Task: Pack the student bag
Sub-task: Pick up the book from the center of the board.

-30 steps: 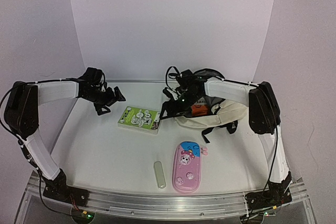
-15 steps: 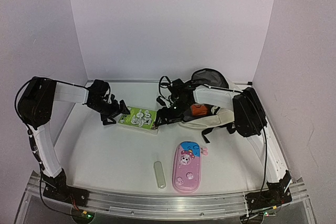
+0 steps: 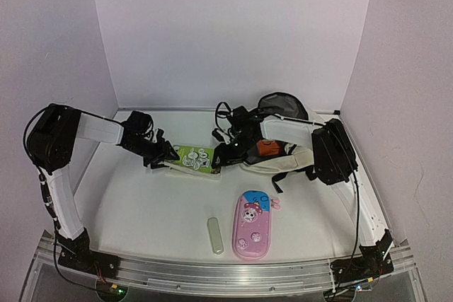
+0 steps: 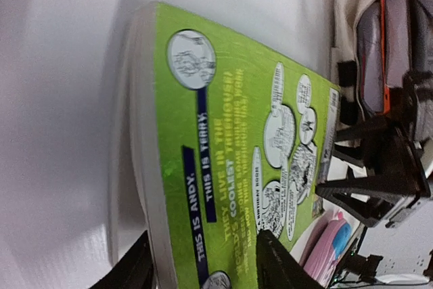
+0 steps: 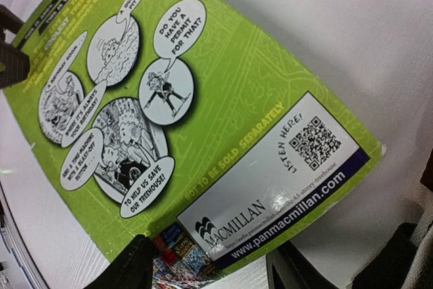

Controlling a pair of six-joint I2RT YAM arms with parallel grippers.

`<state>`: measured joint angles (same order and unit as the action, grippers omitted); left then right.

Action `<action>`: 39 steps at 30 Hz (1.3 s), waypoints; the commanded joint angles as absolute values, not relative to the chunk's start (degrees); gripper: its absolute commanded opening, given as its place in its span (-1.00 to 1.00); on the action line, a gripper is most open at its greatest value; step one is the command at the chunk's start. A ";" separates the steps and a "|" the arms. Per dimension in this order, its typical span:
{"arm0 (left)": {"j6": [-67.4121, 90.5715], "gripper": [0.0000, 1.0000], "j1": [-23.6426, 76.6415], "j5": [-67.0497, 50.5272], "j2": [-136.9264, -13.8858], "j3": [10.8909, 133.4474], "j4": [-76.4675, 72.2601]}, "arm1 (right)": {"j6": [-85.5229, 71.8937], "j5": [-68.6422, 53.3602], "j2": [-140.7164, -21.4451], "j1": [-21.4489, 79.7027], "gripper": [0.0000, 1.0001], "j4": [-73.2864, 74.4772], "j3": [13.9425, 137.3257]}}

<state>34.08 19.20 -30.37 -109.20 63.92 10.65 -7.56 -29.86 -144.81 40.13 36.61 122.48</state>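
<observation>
The student bag, cream with black straps, lies at the back right of the table with its top open and something orange inside. A green book is tilted up off the table just left of it. My left gripper is at the book's left end. Its open fingers straddle the book, one beside the page edge and one over the cover. My right gripper is at the right end, open, with the book's corner between its fingers.
A pink cartoon pencil case lies near the front, with a small white bar to its left. White walls close in the table at the back and both sides.
The left arm swung right and down to the book's left end. The right gripper came off the bag to the book's right end. Both pairs of jaws have narrowed around the book.
</observation>
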 commanded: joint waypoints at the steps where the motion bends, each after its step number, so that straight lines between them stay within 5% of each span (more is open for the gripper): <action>1: 35.26 -0.13 21.99 -35.59 -100.78 61.54 3.06 | -6.72 -29.53 -146.63 40.64 0.11 37.00 122.45; 10: 38.04 -0.26 21.92 -37.17 -102.19 60.05 0.25 | -6.01 -28.69 -144.87 40.67 0.13 37.00 121.32; 22: 45.47 -0.89 21.80 -31.81 -99.64 59.97 2.38 | 0.87 -23.52 -132.77 40.85 0.60 36.92 116.52; 39: 63.65 -0.79 21.79 -36.12 -92.30 59.57 2.89 | 15.98 3.03 -125.63 54.10 0.68 24.03 110.21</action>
<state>58.22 21.71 -32.98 -96.98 59.15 6.41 11.93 -5.02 -127.04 51.95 30.09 112.95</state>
